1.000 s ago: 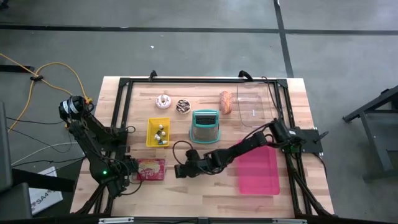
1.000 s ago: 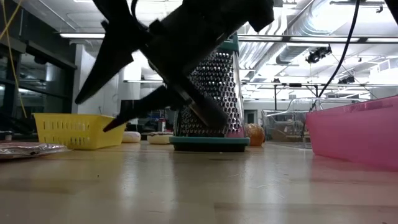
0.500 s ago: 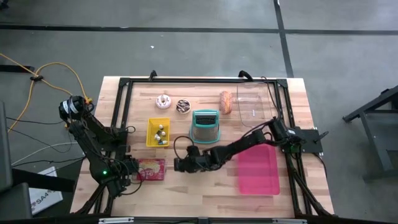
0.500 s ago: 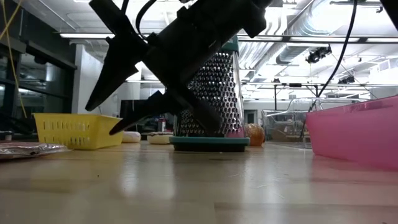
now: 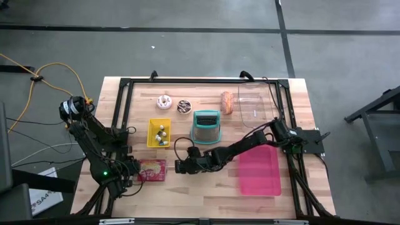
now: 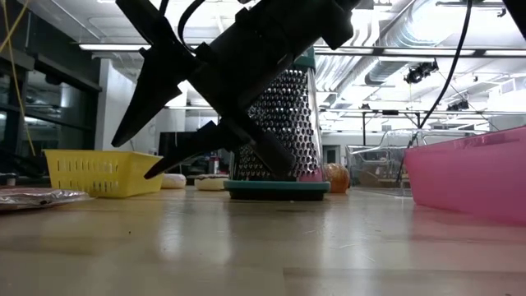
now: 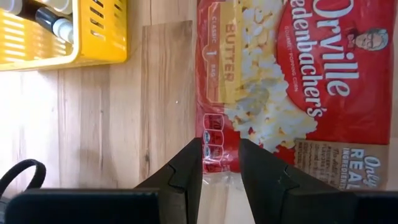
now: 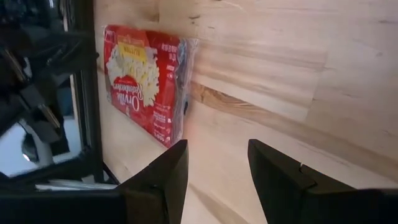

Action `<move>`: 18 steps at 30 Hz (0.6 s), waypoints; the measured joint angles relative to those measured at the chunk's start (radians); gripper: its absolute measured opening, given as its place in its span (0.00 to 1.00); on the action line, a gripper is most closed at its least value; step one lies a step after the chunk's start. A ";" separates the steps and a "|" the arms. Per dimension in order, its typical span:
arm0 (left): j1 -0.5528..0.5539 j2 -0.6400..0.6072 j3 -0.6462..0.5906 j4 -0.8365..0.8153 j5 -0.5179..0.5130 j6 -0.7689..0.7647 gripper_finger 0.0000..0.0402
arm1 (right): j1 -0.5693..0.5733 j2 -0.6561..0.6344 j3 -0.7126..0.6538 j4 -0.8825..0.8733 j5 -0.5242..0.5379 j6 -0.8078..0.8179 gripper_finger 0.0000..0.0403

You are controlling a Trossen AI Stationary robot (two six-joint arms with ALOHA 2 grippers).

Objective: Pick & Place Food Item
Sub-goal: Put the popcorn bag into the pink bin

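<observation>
A red popcorn bag (image 5: 152,170) lies flat on the table near its left front corner and also shows in the right wrist view (image 8: 146,81). My right gripper (image 5: 179,167) hangs just right of the bag, slanting down toward it. It is open, with nothing between its fingers (image 6: 136,156). My left gripper (image 7: 221,149) is over the bag's far-left corner. It is open by a narrow gap, through which the bag's edge (image 7: 219,140) shows. I cannot tell whether it touches the bag.
Behind the right gripper stand a teal-framed grater (image 5: 205,127) and a yellow basket of small bottles (image 5: 159,132). A pink tray (image 5: 259,170) lies at the right, with a clear container (image 5: 253,106) behind it. A bread roll (image 5: 227,102) and two doughnuts (image 5: 165,100) lie along the far side.
My right gripper has shifted a little toward the far side, then held still. The gap between its fingers is unchanged. The bag has not moved.
</observation>
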 joint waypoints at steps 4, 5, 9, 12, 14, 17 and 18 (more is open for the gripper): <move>0.000 0.000 0.000 0.001 -0.009 0.007 0.24 | 0.000 0.000 0.000 0.000 0.003 -0.034 0.39; 0.003 0.000 0.000 0.003 -0.010 0.015 0.24 | 0.000 0.000 0.000 0.000 0.003 -0.045 0.39; 0.013 0.000 0.000 0.016 -0.010 0.023 0.24 | 0.000 0.025 -0.001 0.033 -0.032 -0.096 0.39; 0.018 0.000 0.000 0.025 -0.010 0.034 0.24 | 0.002 0.059 0.000 0.105 -0.071 -0.133 0.39; 0.018 0.000 0.000 0.028 -0.010 0.034 0.24 | 0.002 0.066 -0.002 0.125 -0.087 -0.138 0.39; 0.018 0.000 0.001 0.038 -0.009 0.042 0.24 | 0.002 0.063 0.000 0.125 -0.062 -0.160 0.39; 0.018 0.000 0.001 0.042 -0.010 0.043 0.24 | 0.002 0.063 0.000 0.127 -0.054 -0.172 0.39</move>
